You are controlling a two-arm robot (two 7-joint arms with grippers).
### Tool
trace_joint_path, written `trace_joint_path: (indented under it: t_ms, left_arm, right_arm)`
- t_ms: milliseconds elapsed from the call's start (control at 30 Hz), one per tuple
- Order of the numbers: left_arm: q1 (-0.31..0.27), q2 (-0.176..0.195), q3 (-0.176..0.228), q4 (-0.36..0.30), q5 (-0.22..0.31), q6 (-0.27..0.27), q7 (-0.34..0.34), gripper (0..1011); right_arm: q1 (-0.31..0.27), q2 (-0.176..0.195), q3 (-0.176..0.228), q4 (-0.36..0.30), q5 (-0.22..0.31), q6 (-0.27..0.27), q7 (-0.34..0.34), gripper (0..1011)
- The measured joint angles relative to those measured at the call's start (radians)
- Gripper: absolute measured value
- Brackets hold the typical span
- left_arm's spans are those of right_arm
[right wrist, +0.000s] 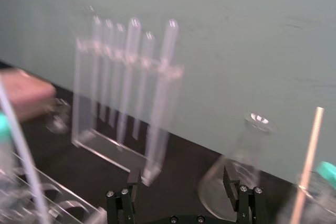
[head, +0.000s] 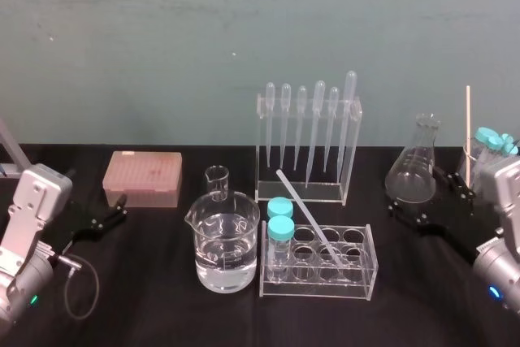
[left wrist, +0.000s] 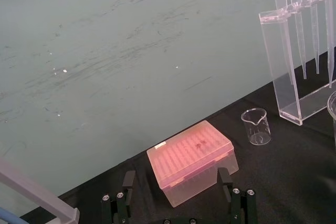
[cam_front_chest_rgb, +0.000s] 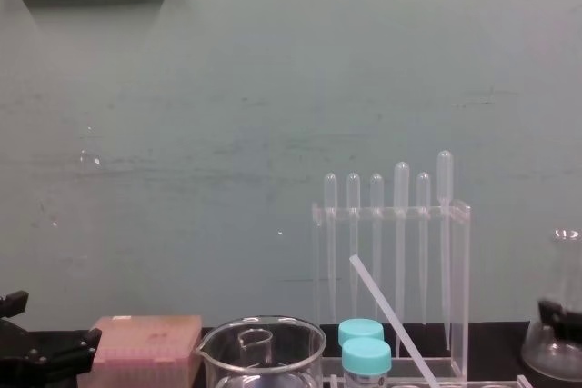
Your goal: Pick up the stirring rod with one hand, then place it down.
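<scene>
The stirring rod [head: 307,215] is a thin translucent-white rod leaning at a slant in the clear test-tube rack [head: 367,259], its upper end pointing back left. It also shows in the chest view [cam_front_chest_rgb: 391,315] and, blurred, in the right wrist view [right wrist: 23,166]. My right gripper [head: 431,197] hovers open beside the conical flask [head: 414,164], well right of the rod; its fingers [right wrist: 229,181] stand wide apart with nothing between them. My left gripper [head: 114,213] rests open at the far left, its fingers [left wrist: 127,182] spread in front of the pink box [left wrist: 191,161].
A pipette rack [head: 307,148] with several bulb pipettes stands behind the test-tube rack. Left of it are a water-filled beaker [head: 225,249], a small beaker [head: 217,181] and the pink box [head: 142,178]. Two cyan-capped tubes [head: 280,229] sit in the rack. A wooden stick [head: 468,132] stands at the far right.
</scene>
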Motion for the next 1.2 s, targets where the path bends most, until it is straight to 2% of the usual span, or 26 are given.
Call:
trace_joint_path:
  t_ms: [33,67,167,300,433,700,967,1200]
  left_arm:
    - [0.0,0.0,0.0,0.0,0.0,0.0,0.0,1000]
    - [0.0,0.0,0.0,0.0,0.0,0.0,0.0,1000]
    - [0.0,0.0,0.0,0.0,0.0,0.0,0.0,1000]
    - [0.0,0.0,0.0,0.0,0.0,0.0,0.0,1000]
    - [0.0,0.0,0.0,0.0,0.0,0.0,0.0,1000]
    - [0.0,0.0,0.0,0.0,0.0,0.0,0.0,1000]
    - [0.0,0.0,0.0,0.0,0.0,0.0,0.0,1000]
    - [0.0,0.0,0.0,0.0,0.0,0.0,0.0,1000]
  right_arm:
    - [-0.002,-0.002,0.007,-0.007,0.022,0.003,0.018,1000]
    - [-0.005,-0.007,0.022,-0.026,0.071,0.015,0.057,1000]
    - [-0.009,-0.015,0.046,-0.062,0.163,0.054,0.133,1000]
    - [-0.005,-0.025,0.062,-0.1,0.253,0.116,0.22,1000]
    - [0.013,-0.031,0.058,-0.121,0.294,0.164,0.294,1000]
    - [0.083,-0.051,0.001,-0.108,0.288,0.202,0.407,1000]
    - [0.185,-0.094,-0.08,-0.013,0.231,0.213,0.47,1000]
    - [0.247,-0.133,-0.118,0.069,0.181,0.197,0.486,1000]
